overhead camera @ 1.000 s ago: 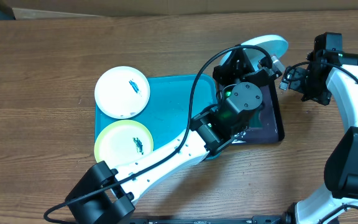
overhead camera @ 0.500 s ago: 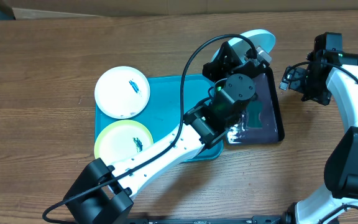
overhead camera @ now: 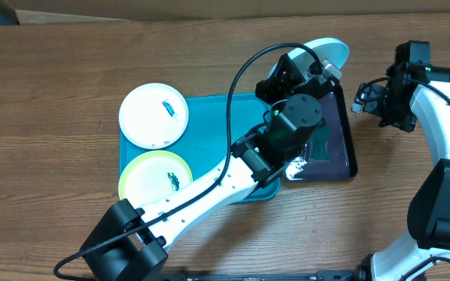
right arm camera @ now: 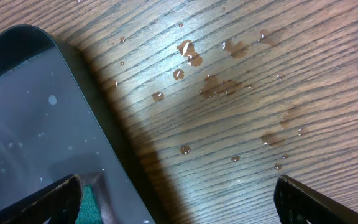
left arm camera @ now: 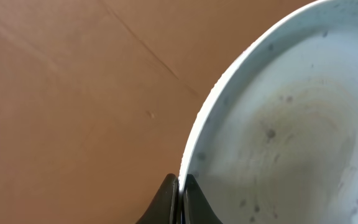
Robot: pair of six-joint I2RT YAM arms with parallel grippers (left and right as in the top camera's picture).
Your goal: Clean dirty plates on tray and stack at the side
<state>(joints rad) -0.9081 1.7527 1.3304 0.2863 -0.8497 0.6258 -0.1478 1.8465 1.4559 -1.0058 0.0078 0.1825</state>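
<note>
On teal tray (overhead camera: 217, 133), white plate (overhead camera: 154, 115), green plate (overhead camera: 155, 178); third plate (overhead camera: 330, 53) aloft.

L arm (overhead camera: 209, 191), R arm (overhead camera: 442, 117): white links, blk joints; blk cable (overhead camera: 233, 109); L gripper (left arm camera: 180, 180) blk.

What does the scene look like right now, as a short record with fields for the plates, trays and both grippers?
Left gripper: shut on the rim of a pale plate, tilted, near the far end of the black tray
Right gripper: open, empty, over the table beside that tray
Teal tray: white plate and green plate at its left corners, both smeared
Sponge: green, in the black tray
Water droplets: on the table by the black tray
</note>
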